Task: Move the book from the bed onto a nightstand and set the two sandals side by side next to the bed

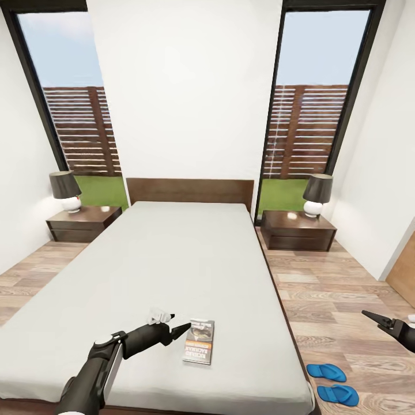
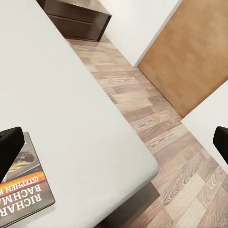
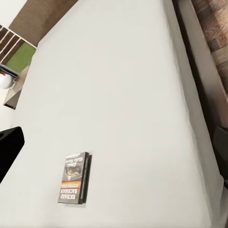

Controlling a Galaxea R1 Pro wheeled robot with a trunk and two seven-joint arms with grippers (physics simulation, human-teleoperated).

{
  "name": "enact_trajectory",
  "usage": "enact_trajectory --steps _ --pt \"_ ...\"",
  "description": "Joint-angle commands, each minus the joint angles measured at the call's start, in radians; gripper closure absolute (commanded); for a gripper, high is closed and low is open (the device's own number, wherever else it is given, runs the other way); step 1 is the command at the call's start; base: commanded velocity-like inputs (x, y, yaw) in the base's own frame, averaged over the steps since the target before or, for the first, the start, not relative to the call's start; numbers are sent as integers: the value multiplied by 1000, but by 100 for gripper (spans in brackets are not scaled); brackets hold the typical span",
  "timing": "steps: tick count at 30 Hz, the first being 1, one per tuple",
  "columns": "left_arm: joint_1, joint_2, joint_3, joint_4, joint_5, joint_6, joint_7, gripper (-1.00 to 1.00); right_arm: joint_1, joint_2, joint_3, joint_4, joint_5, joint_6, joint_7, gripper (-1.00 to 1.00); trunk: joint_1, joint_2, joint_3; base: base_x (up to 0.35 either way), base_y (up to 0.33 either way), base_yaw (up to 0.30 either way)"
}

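Head view: the book (image 1: pixel 199 341) lies flat on the bed (image 1: pixel 173 259), near its foot end and toward the right edge. The left gripper (image 1: pixel 183 329) hangs just beside it, the dark fingertips pointing at the book's near long edge, almost touching. The book's long axis runs roughly along the length of the bed — crosswise to the line of the fingers. The right gripper (image 1: pixel 373 317) is well apart, out over the floor beyond the bed's right side, with the two sandals (image 1: pixel 331 382) on the planks below and inward of it. So the left arm is plainly the nearer one for the book. Both nightstands — left nightstand (image 1: pixel 83 223) and right nightstand (image 1: pixel 298 229) — stand far ahead at the headboard.

Left wrist view: the fingers (image 2: pixel 9 147) stand wide apart, nothing between them. The book (image 2: pixel 23 190) sits just below one finger, off to that side rather than centred in the gap; I judge the gripper needs to shift toward it before closing.

Right wrist view: the book (image 3: pixel 74 178) lies well ahead on the mattress. One finger (image 3: pixel 8 145) shows at one edge and a dark shape at the other, so the jaws look wide and empty.
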Motion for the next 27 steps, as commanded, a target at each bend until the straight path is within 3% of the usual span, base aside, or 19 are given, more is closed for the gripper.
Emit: enact_trajectory --steps 1,16,27 --pt "-1 -2 5 -2 -6 10 -8 -100 -1 0 -1 1 -6 8 1 -100 0 -1 -1 0 0 0" --pt "-1 -2 4 -2 -6 10 -8 -100 -1 1 0 1 -6 8 1 -100 0 -1 -1 11 -7 0" --pt "-1 -2 4 0 -6 11 -8 -100 -1 30 0 0 -6 7 1 -100 0 -1 -1 89 -71 0"
